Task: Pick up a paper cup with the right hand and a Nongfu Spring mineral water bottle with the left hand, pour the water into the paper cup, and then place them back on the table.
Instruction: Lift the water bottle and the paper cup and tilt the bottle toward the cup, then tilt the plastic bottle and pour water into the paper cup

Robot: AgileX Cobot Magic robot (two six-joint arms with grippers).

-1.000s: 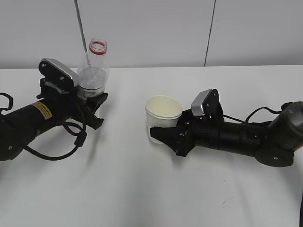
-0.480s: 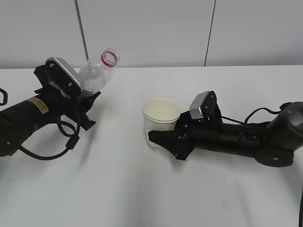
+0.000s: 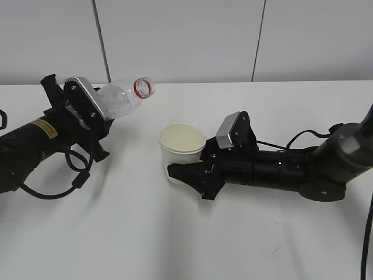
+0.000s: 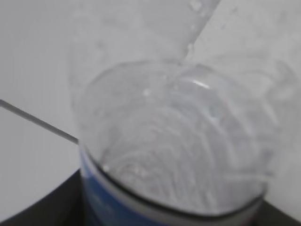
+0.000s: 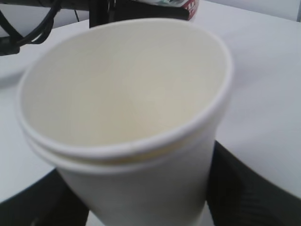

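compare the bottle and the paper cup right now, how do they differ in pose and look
The Nongfu Spring mineral water bottle is tipped far over, its open mouth aimed right towards the cup; the paper cup stands upright. The bottle is clear plastic with a red neck ring; the cup is opaque cream-white. The left hand holds the bottle, the right hand the cup. Both are open-topped and gripped.

pale grey wall — dark vertical seams
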